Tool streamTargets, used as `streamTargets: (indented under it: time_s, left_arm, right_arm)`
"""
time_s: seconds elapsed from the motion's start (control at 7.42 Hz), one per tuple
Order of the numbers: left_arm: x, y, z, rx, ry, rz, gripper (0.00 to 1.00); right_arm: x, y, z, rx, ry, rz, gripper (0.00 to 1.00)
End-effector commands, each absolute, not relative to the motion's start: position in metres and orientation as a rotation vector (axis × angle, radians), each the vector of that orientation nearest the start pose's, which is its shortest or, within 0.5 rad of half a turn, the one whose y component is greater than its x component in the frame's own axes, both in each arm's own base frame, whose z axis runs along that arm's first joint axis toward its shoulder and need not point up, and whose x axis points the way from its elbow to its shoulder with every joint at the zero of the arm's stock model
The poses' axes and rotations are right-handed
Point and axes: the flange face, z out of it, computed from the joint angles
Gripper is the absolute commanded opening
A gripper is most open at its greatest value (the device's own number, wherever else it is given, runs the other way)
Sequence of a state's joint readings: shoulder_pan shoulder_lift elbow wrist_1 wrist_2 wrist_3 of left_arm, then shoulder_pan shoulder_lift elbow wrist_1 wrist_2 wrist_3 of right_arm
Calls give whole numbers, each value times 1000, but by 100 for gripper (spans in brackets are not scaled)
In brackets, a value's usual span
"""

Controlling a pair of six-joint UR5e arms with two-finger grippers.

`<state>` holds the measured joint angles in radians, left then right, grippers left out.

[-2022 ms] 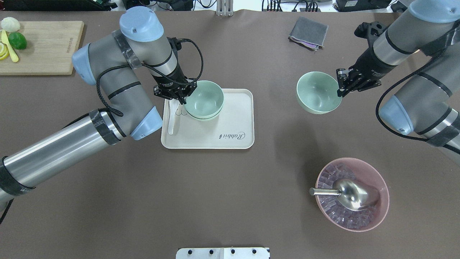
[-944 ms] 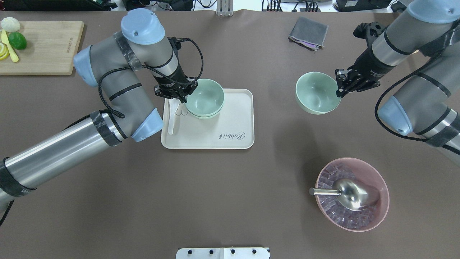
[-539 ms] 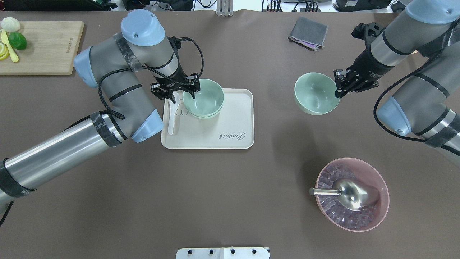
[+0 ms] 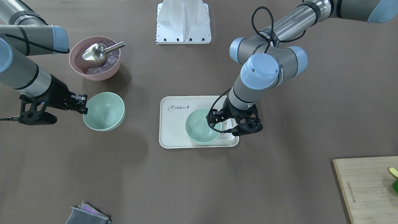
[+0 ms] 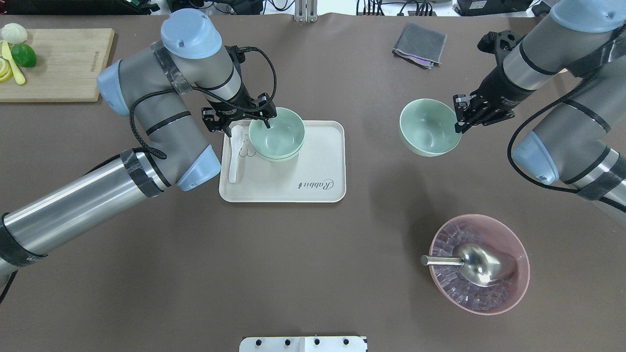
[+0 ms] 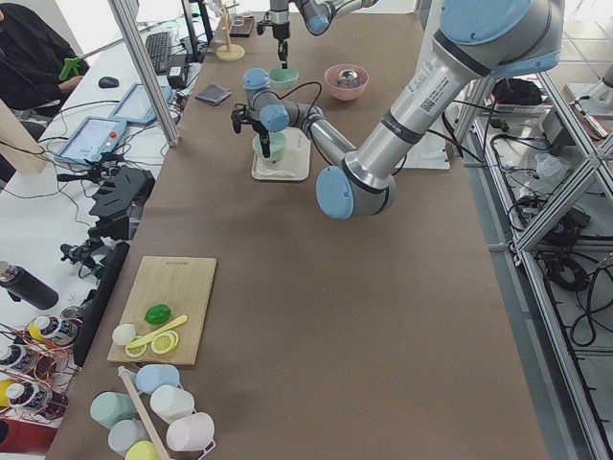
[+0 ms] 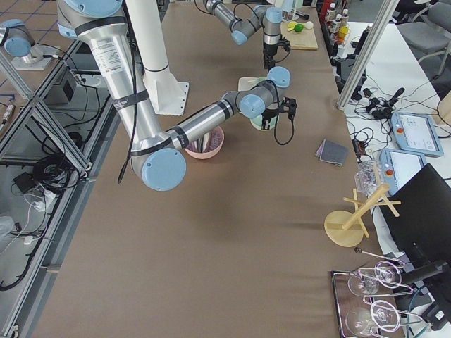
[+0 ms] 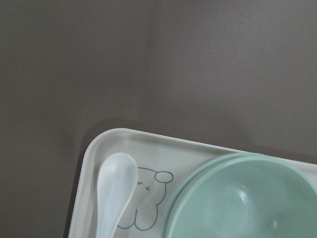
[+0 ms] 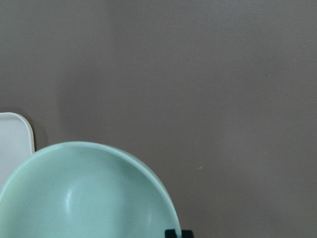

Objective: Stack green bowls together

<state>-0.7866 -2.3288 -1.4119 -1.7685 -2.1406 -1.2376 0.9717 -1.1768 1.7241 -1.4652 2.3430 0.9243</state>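
Robotics lab: aluminium frame posts (image 6: 144, 72), cable tangles (image 6: 575, 278), operator tablets (image 7: 416, 132) beside the table (image 6: 383, 335).

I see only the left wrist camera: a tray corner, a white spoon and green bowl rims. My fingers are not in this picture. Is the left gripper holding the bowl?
Observer: No. The left gripper is open. One finger is inside the rim of the stacked bowls, the other is outside it, on the side of the spoon.
Operator: Thank you. And where is the third bowl?
Observer: The right gripper is shut on the rim of the third green bowl. That bowl is off to the side of the tray, not over the stack.
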Motion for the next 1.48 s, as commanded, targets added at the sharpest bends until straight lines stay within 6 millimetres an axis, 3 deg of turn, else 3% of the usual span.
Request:
streamTargets:
  time_s: [0.0, 0.13, 0.4, 0.67, 0.94, 1.08, 1.35]
  left_arm:
    - [412, -585, 266, -42, 965, -169, 98]
    - [390, -581, 278, -17, 957, -143, 98]
    - [353, -570, 286, 19, 928, -126, 98]
    - [340, -569, 295, 31, 920, -121, 98]
    - [333, -562, 302, 31, 920, -124, 98]
    - [333, -562, 302, 32, 919, -124, 98]
    - [332, -563, 303, 31, 918, -126, 98]
  right_arm:
    - [-313, -555, 308, -87, -956, 64, 0]
    - [-326, -557, 282, -89, -942, 73, 0]
    - [-378, -543, 240, -69, -931, 91, 0]
    - [-414, -532, 203, -64, -942, 117, 0]
    - [-460, -542, 170, -65, -930, 134, 0]
    - [-475, -547, 165, -66, -917, 133, 0]
    - [-500, -560, 174, -26, -967, 119, 0]
